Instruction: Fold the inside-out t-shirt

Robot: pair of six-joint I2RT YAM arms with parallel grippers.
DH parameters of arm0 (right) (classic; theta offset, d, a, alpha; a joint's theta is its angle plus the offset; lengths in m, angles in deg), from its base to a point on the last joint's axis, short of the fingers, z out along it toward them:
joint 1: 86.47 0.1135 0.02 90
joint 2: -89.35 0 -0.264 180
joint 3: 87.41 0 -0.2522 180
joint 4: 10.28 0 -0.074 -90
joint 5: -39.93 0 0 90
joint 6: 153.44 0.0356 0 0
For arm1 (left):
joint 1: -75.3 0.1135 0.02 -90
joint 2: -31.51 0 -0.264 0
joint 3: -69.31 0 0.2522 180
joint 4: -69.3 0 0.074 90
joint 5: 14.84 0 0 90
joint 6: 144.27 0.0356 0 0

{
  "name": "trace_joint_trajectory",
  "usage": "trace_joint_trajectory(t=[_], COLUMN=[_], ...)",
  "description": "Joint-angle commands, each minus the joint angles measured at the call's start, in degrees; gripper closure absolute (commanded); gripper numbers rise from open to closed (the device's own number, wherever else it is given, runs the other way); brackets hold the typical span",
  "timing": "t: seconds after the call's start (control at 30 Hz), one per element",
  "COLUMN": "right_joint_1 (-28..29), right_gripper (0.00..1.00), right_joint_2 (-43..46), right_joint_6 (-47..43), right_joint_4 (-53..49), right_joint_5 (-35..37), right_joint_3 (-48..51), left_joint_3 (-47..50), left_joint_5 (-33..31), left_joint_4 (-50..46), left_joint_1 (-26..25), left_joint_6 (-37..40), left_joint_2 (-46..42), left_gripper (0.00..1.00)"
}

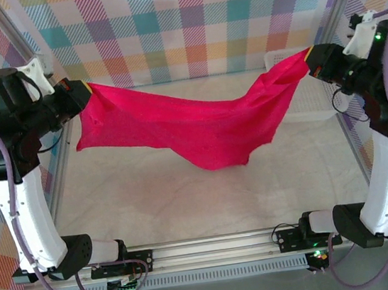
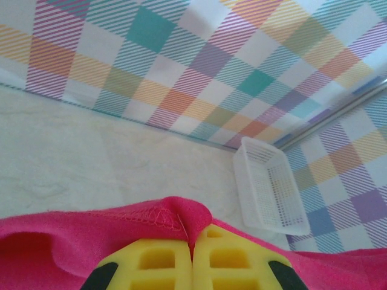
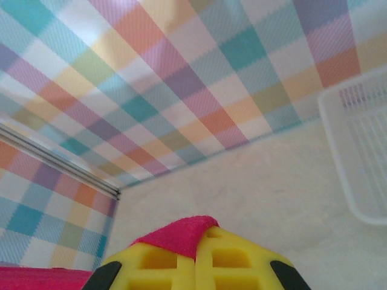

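The bright red t-shirt [image 1: 192, 127] hangs stretched in the air between my two arms, sagging in the middle above the table. My left gripper [image 1: 86, 90] is shut on its left corner. In the left wrist view the yellow jaws [image 2: 195, 244] pinch a stitched hem of the t-shirt [image 2: 151, 220]. My right gripper [image 1: 309, 58] is shut on the opposite corner, high at the right. The right wrist view has red cloth [image 3: 181, 235] folded over my closed yellow fingers [image 3: 157, 266].
A white plastic mesh basket [image 2: 266, 193] stands at the back right of the table, by the plaid wall [image 1: 185, 24]; its rim [image 3: 357, 157] reaches into the right wrist view. The pale table top [image 1: 187, 203] lies under the hanging cloth.
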Motion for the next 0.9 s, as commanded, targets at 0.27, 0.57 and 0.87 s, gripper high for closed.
trace_joint_trajectory(t=[0.27, 0.57, 0.87], right_joint_1=[3.07, 13.35, 29.66], right_gripper=[1.0, 0.46, 0.47], right_joint_2=[-26.34, -53.48, -30.21], right_joint_6=[-1.08, -3.94, -6.86], right_joint_4=[6.11, -7.06, 12.53], right_joint_5=[5.84, 17.43, 12.9], right_joint_3=[-2.17, -27.5, 30.15], left_joint_3=[6.26, -7.25, 56.41], left_joint_5=[-5.04, -16.9, -18.07], left_joint_4=[7.41, -3.33, 21.83], left_joint_1=[4.96, 1.83, -7.23], left_joint_6=[-2.72, -1.9, -4.48], left_joint_2=[25.86, 46.07, 10.1], left_gripper=[1.0, 0.43, 0.46])
